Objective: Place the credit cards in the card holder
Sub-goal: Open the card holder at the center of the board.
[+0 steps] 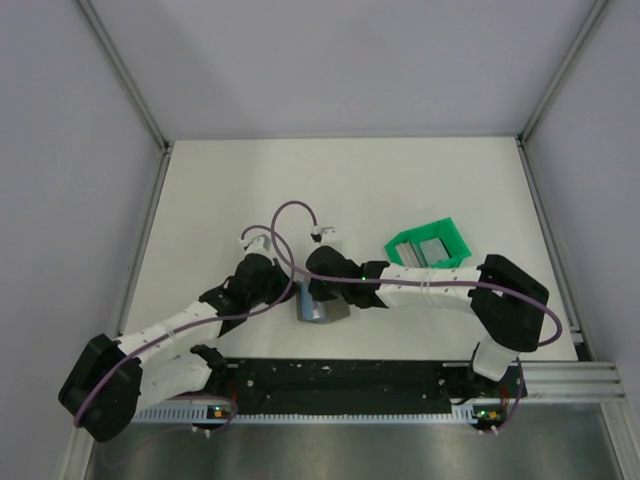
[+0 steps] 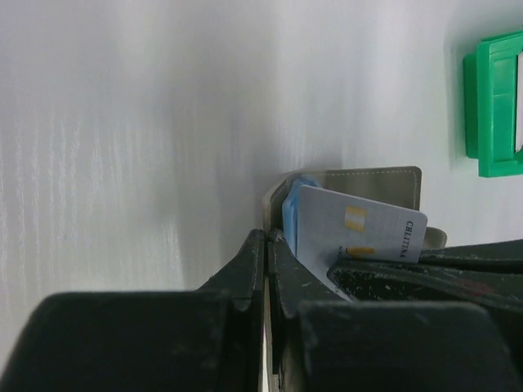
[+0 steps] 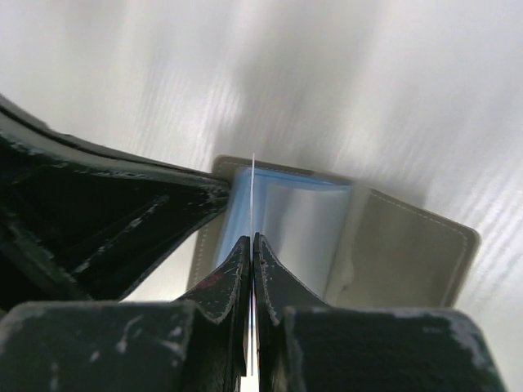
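Nearby, the left gripper (image 2: 268, 237) is pinched tight on the edge of the card holder (image 2: 372, 178), which is held above the table (image 1: 250, 190). The right gripper (image 3: 252, 238), also closed, grips a credit card (image 2: 359, 224) at the holder's blue pockets. Its print reads roughly "CELLTINA". Farther off sits the green tray (image 2: 494, 106).

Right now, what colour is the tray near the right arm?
The tray is bright green, clearest in the top view.

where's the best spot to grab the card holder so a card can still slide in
Likely the card holder by its thin grey cover edge, from the side opposite the credit card: it is open, and that leaves the blue pocket clear. The left claw pinches there.
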Tool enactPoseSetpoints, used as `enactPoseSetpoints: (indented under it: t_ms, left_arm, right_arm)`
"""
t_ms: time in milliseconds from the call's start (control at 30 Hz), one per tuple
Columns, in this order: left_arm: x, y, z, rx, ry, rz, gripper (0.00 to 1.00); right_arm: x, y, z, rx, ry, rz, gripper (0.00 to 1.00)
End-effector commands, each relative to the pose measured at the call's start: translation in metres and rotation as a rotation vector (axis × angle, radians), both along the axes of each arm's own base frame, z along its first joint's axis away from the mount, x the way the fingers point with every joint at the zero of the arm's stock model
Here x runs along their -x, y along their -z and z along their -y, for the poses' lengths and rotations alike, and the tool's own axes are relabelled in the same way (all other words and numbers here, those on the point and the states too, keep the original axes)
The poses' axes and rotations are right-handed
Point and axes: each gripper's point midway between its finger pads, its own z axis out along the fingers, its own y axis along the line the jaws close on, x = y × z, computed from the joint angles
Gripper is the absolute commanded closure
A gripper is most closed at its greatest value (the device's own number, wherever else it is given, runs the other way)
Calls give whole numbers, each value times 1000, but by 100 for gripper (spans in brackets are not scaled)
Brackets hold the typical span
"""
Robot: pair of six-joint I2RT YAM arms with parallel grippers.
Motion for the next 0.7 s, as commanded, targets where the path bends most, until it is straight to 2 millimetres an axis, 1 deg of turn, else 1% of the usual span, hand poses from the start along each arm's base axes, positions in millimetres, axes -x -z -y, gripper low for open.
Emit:
enactPoseSetpoints:
  t_ms: [0,200,333,400,667]
  left_arm:
    - [-6,-21,7,46,6,51,100]
    - [-7,-28,11,68,15,62,100]
    - [-8,-32,12,76,14,72,100]
    - [-5,-35,16,94,41,66,100]
    - [-5,-49,24,136,63,81,100]
  right_arm:
    - [-10,-8,17,120,41,69,100]
    - [-6,-3,26,171,38,69,100]
    - [-10,-9,35,201,55,97,100]
    - [-11,-11,40,229,57,114,100]
    - [-16,-30,56,254,78,165,100]
